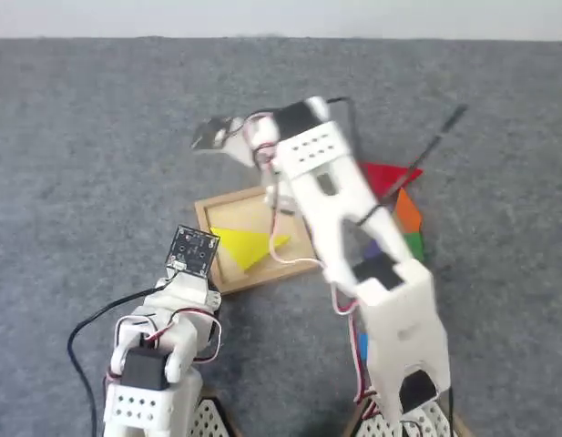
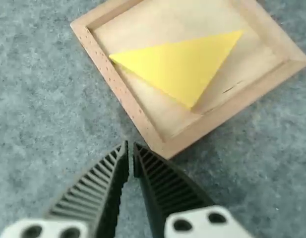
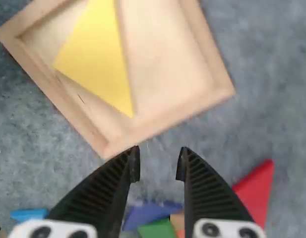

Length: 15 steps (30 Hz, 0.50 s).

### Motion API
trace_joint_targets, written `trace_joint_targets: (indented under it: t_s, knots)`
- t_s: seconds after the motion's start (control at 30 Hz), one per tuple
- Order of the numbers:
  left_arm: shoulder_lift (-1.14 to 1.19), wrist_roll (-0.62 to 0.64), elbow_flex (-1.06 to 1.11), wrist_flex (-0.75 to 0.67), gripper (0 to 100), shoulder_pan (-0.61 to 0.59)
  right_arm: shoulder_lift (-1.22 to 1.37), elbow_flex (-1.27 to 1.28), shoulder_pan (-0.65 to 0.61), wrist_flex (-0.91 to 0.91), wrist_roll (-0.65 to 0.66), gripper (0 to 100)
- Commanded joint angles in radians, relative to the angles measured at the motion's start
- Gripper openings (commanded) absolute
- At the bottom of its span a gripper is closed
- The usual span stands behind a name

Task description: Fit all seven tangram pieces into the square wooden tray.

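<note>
The square wooden tray [image 1: 208,214] lies mid-table with one yellow triangle [image 1: 242,246] flat inside it. In the left wrist view the tray [image 2: 118,89] and the yellow triangle [image 2: 182,62] lie just ahead of my left gripper [image 2: 130,151], which is shut and empty over the carpet beside a tray corner. My right gripper [image 3: 157,163] is open and empty, high above the carpet off another corner of the tray [image 3: 212,59]. A red triangle [image 1: 383,175], an orange piece [image 1: 408,211], a green piece [image 1: 414,244] and a purple piece [image 1: 372,246] sit right of the tray.
The raised right arm [image 1: 326,191] crosses over the tray's right side and hides part of the loose pieces. A blue piece [image 1: 362,346] peeks out beside that arm's base. Grey carpet [image 1: 98,137] covers the table. A thin dark cable sticks out from the raised right arm.
</note>
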Motion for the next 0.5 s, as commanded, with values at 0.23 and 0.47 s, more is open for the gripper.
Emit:
trace_joint_targets:
  t_s: [0.23,0.47]
  knots:
    - [-0.018,-0.002,-0.01,0.005,2,-0.006,-0.585,0.872,0.007,-0.576,-0.149,12.5]
    - [-0.018,-0.002,-0.01,0.005,2,-0.006,-0.754,1.393,-0.036,-1.066,-0.245,13.0]
